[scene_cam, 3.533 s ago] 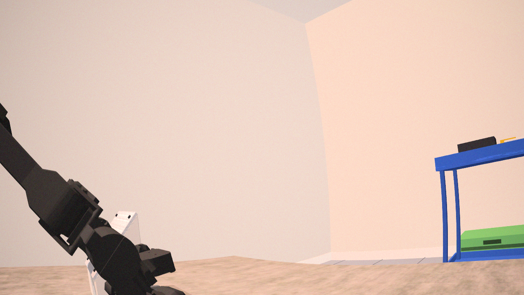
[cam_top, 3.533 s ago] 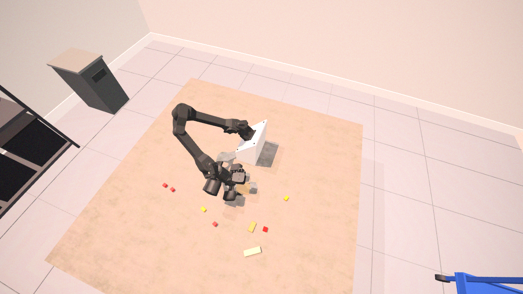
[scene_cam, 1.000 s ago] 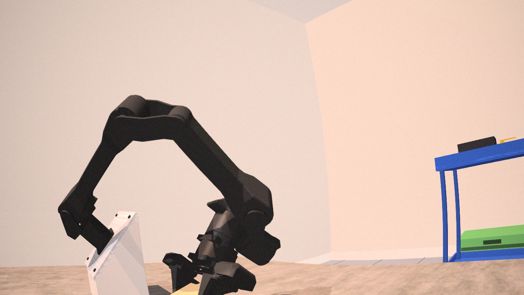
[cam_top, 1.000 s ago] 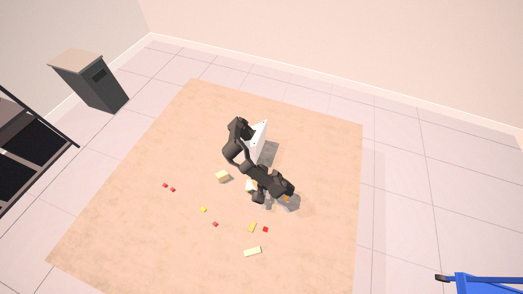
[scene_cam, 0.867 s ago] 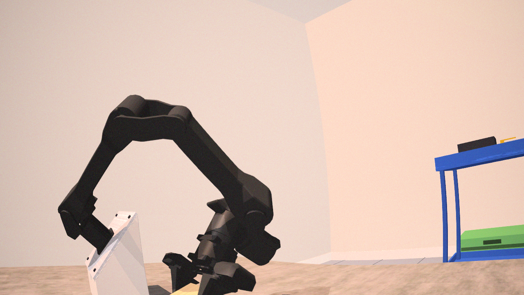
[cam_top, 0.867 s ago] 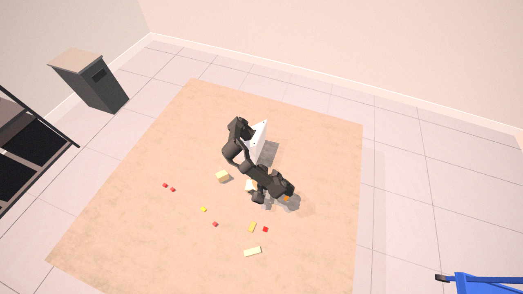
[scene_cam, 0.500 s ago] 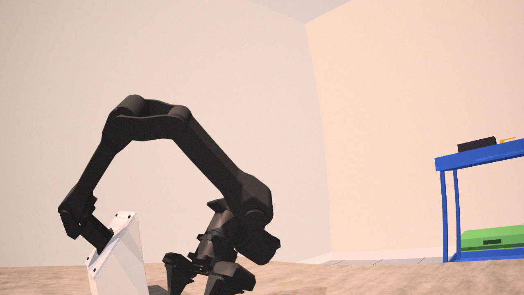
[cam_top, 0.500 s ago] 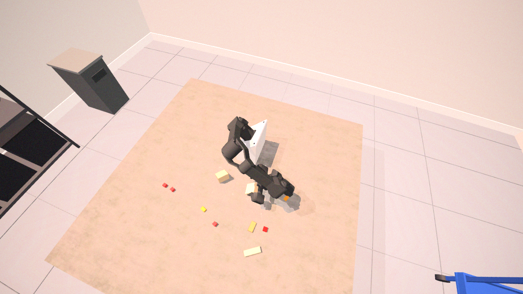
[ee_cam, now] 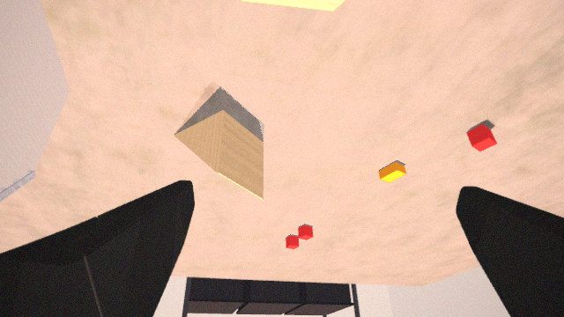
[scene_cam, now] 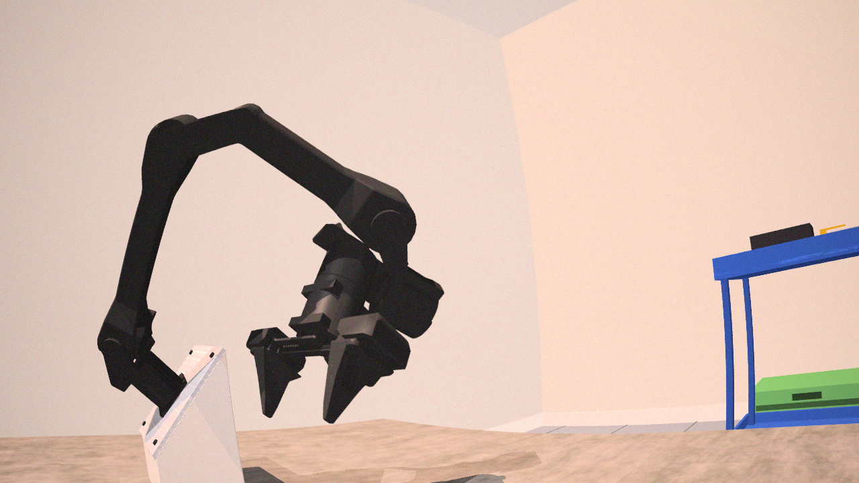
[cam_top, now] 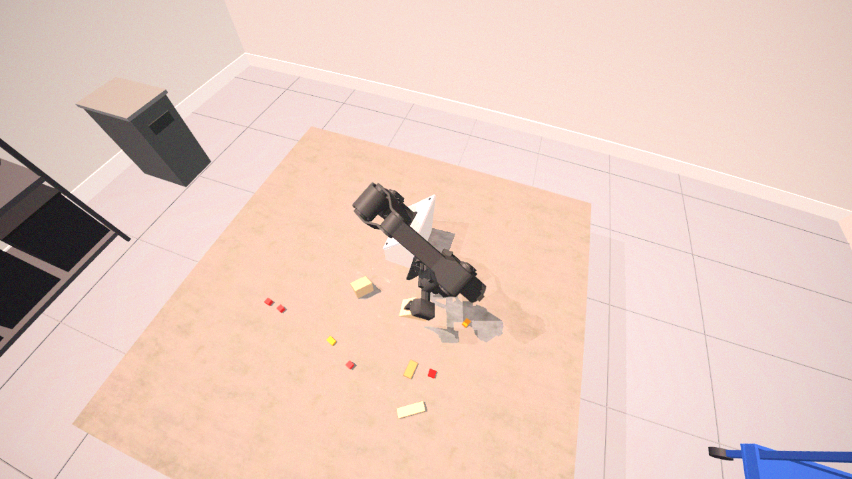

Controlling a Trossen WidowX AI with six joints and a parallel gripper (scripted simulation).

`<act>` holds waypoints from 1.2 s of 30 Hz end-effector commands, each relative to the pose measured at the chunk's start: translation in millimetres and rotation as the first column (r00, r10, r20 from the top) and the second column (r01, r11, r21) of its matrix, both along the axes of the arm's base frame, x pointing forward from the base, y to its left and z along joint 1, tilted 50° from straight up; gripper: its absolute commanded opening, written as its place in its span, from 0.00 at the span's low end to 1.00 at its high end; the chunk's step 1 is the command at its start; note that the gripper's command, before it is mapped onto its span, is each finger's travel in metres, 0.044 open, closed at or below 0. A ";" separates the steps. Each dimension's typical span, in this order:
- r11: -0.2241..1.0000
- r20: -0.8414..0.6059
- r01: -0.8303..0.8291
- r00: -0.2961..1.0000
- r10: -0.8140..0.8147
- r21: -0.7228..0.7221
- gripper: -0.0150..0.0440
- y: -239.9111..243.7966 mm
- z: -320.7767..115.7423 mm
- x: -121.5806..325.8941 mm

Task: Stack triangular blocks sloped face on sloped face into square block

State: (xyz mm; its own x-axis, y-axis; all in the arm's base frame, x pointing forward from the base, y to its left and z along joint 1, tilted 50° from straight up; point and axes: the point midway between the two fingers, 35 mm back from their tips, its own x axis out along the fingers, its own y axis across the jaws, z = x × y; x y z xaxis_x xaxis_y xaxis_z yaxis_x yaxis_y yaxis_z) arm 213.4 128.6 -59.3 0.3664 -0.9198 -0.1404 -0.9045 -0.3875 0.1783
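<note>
My gripper point(cam_top: 409, 291) point(scene_cam: 298, 418) point(ee_cam: 324, 195) is open and empty, with its fingers wide apart above the table. One wooden block point(cam_top: 361, 287) point(ee_cam: 240, 154) stands on the table left of the gripper in the top view, and shows left of centre in the wrist view, beyond the left fingertip. Its full shape is hard to tell. Another pale wooden block point(cam_top: 403, 311) point(ee_cam: 296, 3) lies partly hidden under the gripper in the top view; only its bright edge shows at the top of the wrist view. The two blocks are apart. Neither shows in the exterior view.
Red cubes point(cam_top: 268, 301) point(cam_top: 349, 364) point(cam_top: 431, 373) point(ee_cam: 481, 138), two small yellow blocks, a yellow brick point(cam_top: 410, 369) and a pale brick point(cam_top: 411, 410) lie around. The white arm base point(cam_top: 424, 221) point(scene_cam: 198, 420) stands behind.
</note>
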 end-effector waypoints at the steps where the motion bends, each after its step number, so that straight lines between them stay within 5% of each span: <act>1: 1.000 -0.014 0.005 1.000 -0.005 -0.006 1.00 -0.4 1.9 -2.2; 3: 0.996 0.073 0.059 0.995 -0.064 0.069 1.00 -4.4 3.7 -0.1; 6: 0.891 0.331 0.286 0.853 -0.405 0.353 1.00 -30.6 7.7 0.0; 9: 0.666 0.462 0.401 0.497 -0.735 0.629 1.00 -51.8 8.9 -0.9; 12: 0.405 0.427 0.374 0.024 -0.904 0.835 1.00 -67.0 9.5 0.3; 16: 0.119 0.200 0.179 -0.560 -0.804 0.977 1.00 -81.4 12.8 6.8; 20: -0.041 -0.116 -0.109 -0.912 -0.393 0.993 1.00 -92.5 20.4 20.2; 24: -0.070 -0.286 -0.282 -0.956 -0.067 0.957 1.00 -99.6 28.3 30.9; 36: -0.070 -0.286 -0.282 -0.956 -0.067 0.957 1.00 -100.3 18.3 31.9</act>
State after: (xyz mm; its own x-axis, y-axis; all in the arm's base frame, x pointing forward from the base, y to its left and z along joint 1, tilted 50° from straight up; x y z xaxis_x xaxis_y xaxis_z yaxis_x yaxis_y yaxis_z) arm 246.9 28.7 -33.6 -0.0729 -0.1059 -0.9917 0.9555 0.2774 -0.0998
